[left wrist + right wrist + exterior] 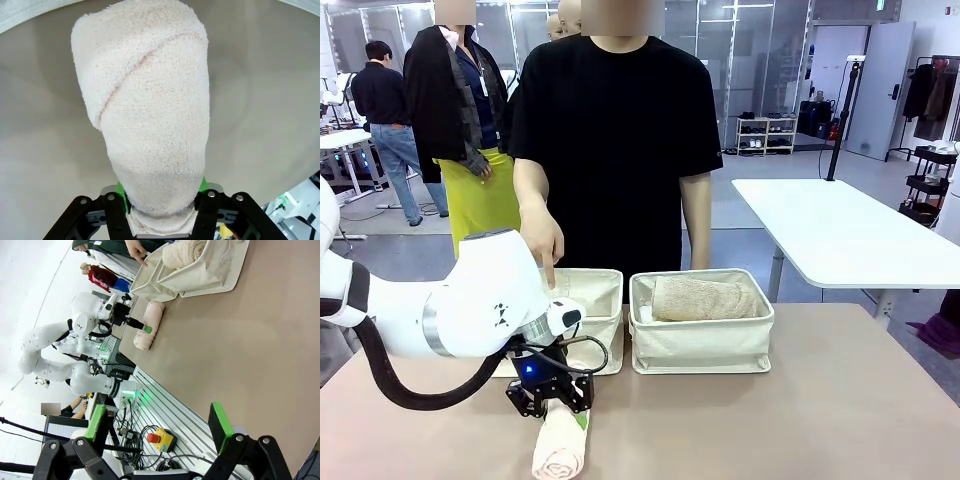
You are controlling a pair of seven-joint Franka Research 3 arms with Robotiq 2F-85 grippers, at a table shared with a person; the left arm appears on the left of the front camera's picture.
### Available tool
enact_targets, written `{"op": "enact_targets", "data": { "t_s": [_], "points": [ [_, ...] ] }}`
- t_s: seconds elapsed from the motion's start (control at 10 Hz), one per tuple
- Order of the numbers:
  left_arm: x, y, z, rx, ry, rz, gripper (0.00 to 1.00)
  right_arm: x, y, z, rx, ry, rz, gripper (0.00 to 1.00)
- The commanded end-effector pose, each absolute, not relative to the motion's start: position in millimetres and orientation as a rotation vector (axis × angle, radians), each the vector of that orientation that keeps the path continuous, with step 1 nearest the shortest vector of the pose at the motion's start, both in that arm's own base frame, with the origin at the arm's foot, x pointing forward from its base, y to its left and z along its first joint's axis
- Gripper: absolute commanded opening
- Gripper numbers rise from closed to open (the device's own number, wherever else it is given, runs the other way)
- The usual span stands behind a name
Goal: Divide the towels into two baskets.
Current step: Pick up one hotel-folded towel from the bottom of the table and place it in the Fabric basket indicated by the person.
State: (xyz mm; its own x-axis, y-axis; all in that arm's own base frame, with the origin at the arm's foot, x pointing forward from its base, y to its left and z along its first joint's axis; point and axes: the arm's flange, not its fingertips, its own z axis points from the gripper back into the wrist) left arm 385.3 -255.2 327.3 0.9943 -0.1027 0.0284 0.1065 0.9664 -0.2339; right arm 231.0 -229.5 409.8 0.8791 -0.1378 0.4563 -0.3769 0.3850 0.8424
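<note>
- The cream towel is a thick roll of soft terry cloth and lies on the smooth brown table, just in front of the left basket.
- The left gripper is closed around the far end of this roll; its green pads press into the cloth on both sides.
- The tan towel, also a fluffy roll, lies inside the right basket; both baskets are rectangular, with soft canvas walls.
- A person's hand points down into the left basket.
- The right gripper hangs above the table with its jaws wide apart and holds nothing.
</note>
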Motion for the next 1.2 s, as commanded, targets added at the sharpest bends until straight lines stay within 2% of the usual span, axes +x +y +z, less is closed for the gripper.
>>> {"op": "enact_targets", "data": {
  "t_s": [0.0, 0.1, 0.5, 0.6, 0.8, 1.0, 1.1],
  "points": [
    [385.2, -250.6, 331.4, -0.234, -0.047, -0.111, 0.3, 228.6, -228.6, 412.3, 1.182, -0.515, 0.168, 1.0],
    [379.4, -249.3, 347.9, -0.256, -0.038, -0.139, 0.35, 228.6, -228.6, 412.3, 1.182, -0.515, 0.168, 1.0],
    [352.6, -214.4, 492.5, -0.157, -0.047, -0.523, 0.35, 228.6, -228.6, 412.3, 1.182, -0.515, 0.168, 1.0],
    [361.1, -209.4, 527.9, -0.084, -0.064, -0.681, 0.35, 228.6, -228.6, 412.3, 1.182, -0.515, 0.168, 1.0],
    [384.8, -210.8, 560.2, 0.098, -0.031, -1.153, 0.35, 228.6, -228.6, 412.3, 1.182, -0.515, 0.168, 1.0],
    [413.3, -208.9, 577.2, 0.021, 0.036, -1.45, 0.35, 228.6, -228.6, 412.3, 1.182, -0.515, 0.168, 1.0],
    [429.8, -206.9, 582.1, 0.035, 0.063, -1.493, 0.35, 228.6, -228.6, 412.3, 1.182, -0.515, 0.168, 1.0]
  ]
}}
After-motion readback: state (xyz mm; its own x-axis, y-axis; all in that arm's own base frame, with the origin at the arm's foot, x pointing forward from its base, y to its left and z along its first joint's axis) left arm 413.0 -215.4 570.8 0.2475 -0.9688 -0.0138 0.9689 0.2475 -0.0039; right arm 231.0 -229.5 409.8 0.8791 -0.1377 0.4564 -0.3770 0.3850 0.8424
